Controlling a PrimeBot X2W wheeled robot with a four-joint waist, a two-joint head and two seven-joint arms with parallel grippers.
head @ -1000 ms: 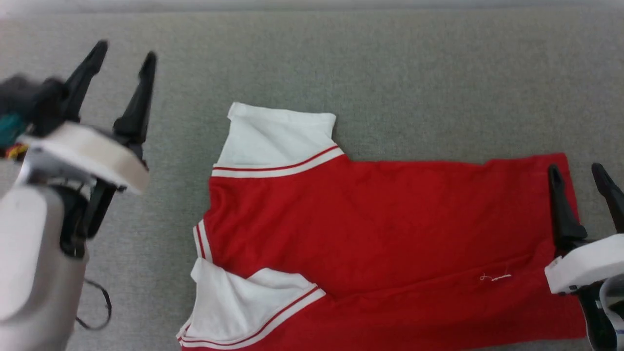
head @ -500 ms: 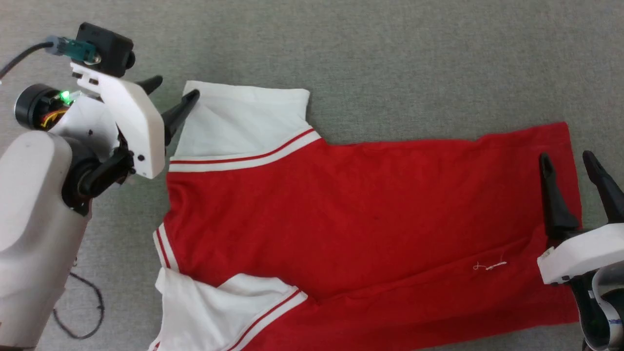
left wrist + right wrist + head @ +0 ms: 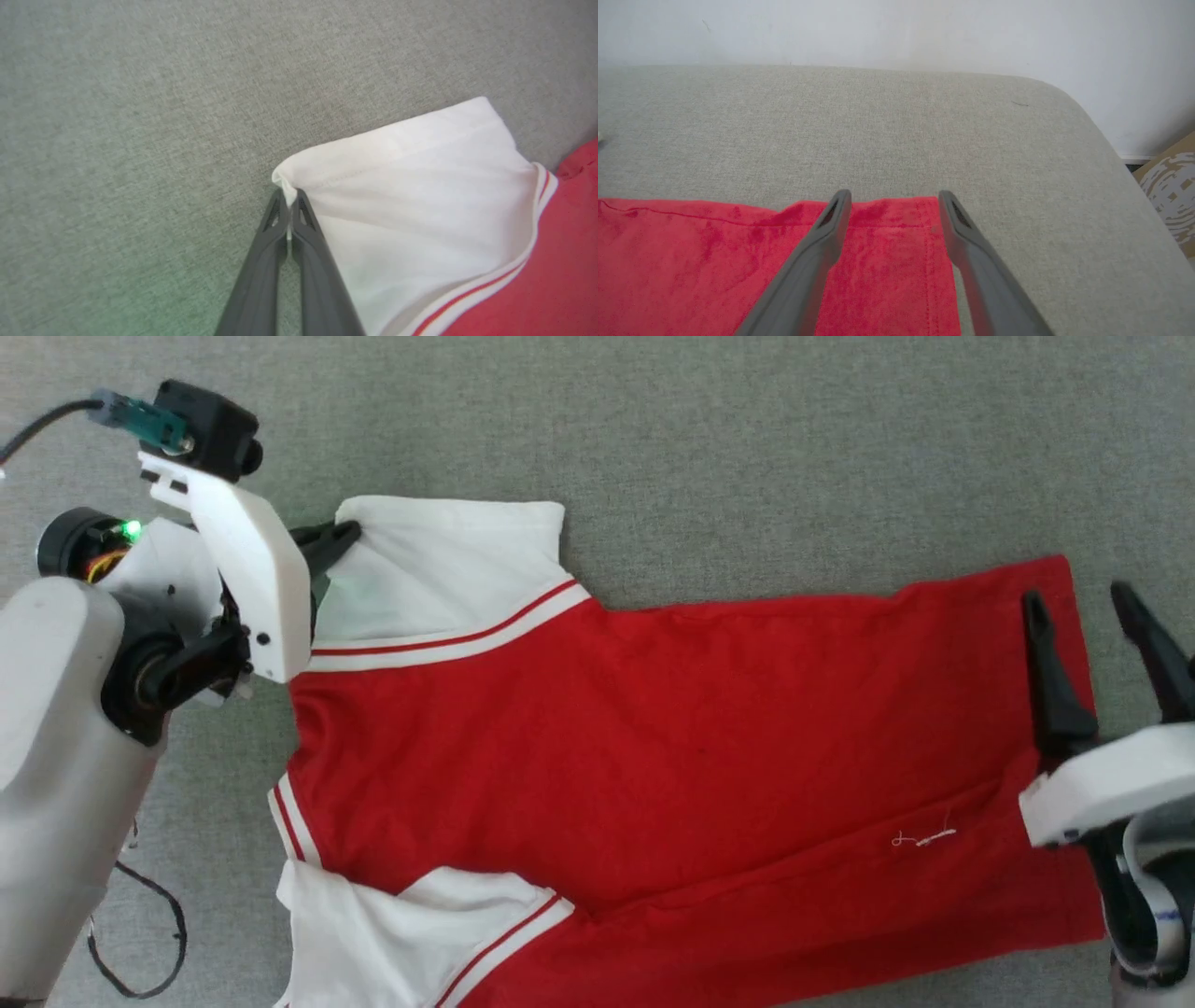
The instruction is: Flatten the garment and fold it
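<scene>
L end effector (image 3: 289, 198), spread before, now tight on sleeve corner of garment (image 3: 653, 728); R end effector (image 3: 1075, 595) still spread.

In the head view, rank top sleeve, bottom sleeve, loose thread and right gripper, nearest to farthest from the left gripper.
1. Top sleeve, pinched in the left gripper.
2. Bottom sleeve, lower left.
3. Loose thread, lower right.
4. Right gripper, far right.

A plain indoor room, home or lab unclear, is showing: a grey fabric-covered bench (image 3: 896, 130) is stretching beyond the right claw (image 3: 895, 196), a bare white wall (image 3: 896, 28) is rising behind, and a cardboard box (image 3: 1169, 186) is sitting to the claw's right.
</scene>
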